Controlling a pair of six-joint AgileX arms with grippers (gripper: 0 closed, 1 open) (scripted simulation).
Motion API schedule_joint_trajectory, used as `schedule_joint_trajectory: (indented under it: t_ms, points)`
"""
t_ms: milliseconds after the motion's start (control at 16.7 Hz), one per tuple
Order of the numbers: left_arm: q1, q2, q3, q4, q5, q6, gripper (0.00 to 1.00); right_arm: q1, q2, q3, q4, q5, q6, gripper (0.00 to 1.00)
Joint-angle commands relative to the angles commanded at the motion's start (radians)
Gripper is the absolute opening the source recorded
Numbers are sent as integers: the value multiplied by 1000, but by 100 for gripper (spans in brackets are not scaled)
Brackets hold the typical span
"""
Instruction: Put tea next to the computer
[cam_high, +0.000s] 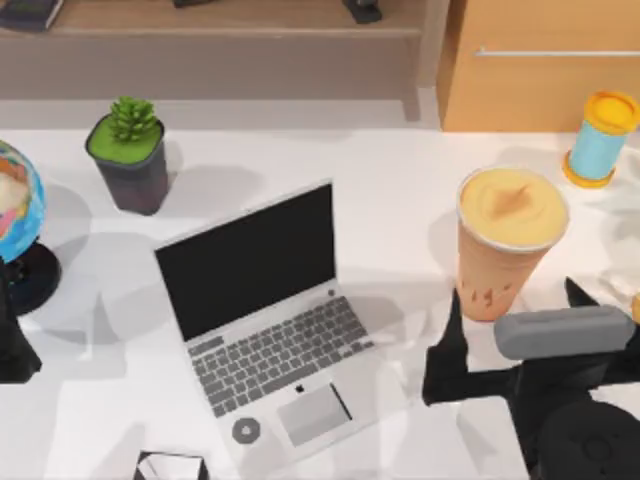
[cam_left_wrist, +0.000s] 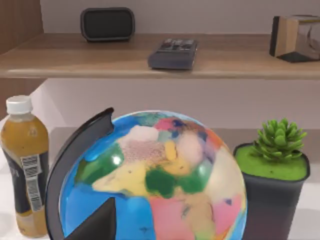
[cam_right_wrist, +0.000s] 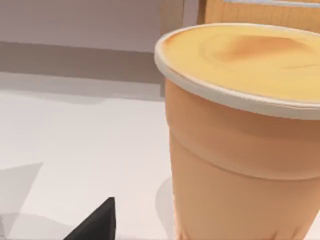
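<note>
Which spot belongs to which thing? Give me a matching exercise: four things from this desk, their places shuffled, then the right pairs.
Things:
1. tea
2. computer
3. potted plant
4. blue cylinder

Places, by the top view:
A. far right, at the table's back
B. middle of the table, lid open
C. back left, behind the computer
D. right side, just ahead of the right gripper

Pairs: 1-D, 2-B, 3-C, 4-A
</note>
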Motion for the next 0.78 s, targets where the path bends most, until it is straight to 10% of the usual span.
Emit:
schedule_joint_trajectory:
  t_ms: [780]
  points:
    - [0,0,0,0,0,0,100,-17,177,43,138,72,36,100]
